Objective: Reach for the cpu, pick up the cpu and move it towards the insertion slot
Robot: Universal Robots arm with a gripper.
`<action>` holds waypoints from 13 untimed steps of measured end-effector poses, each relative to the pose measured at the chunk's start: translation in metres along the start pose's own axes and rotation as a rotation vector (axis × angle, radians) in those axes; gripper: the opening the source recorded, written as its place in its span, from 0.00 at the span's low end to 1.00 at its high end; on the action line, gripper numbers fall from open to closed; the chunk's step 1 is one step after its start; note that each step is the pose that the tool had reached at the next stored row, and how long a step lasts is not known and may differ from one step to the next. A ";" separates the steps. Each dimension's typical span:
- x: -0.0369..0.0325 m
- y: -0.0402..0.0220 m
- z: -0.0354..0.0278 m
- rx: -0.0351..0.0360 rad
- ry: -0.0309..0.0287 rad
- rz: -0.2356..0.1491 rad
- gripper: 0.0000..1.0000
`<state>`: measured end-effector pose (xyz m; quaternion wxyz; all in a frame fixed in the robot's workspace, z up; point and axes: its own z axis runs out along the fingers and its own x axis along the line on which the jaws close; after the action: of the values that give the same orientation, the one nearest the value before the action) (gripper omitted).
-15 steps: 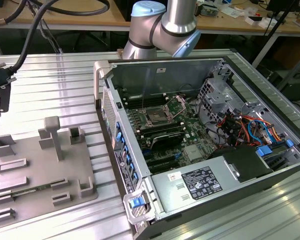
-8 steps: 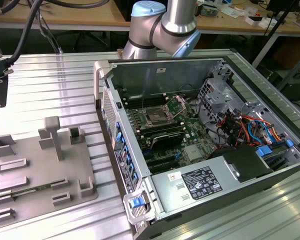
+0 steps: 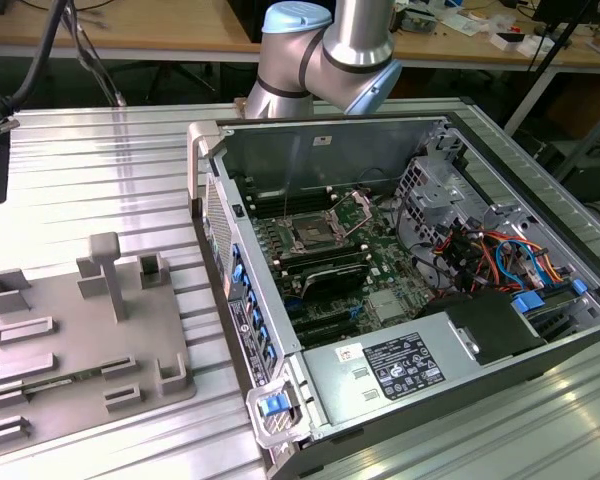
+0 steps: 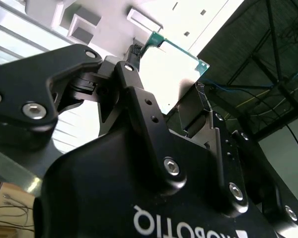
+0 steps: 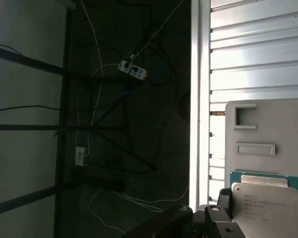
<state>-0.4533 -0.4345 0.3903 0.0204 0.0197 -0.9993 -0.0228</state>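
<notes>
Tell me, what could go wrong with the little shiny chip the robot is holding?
The gripper seems to pinch the cpu only by its thin edges, so it might slip and drop. Also, the insertion slot sits deep inside the computer case, close to walls and cables, so the chip could bump something or land crooked.
</notes>
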 end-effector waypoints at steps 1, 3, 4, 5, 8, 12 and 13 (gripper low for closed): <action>0.0001 0.0001 -0.0014 0.0000 0.0000 0.000 0.55; 0.0002 0.0002 -0.0043 0.0000 0.0000 0.000 0.55; 0.0002 0.0003 -0.0056 0.0000 -0.0001 0.000 0.55; 0.0003 0.0003 -0.0063 -0.0001 -0.0001 0.000 0.55; 0.0002 0.0003 -0.0068 -0.0001 -0.0001 0.000 0.55; -0.0003 0.0004 -0.0071 0.0012 0.0003 0.000 0.55; -0.0007 0.0003 -0.0070 0.0016 0.0002 0.000 0.55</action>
<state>-0.4523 -0.4344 0.3973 0.0205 0.0197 -0.9994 -0.0220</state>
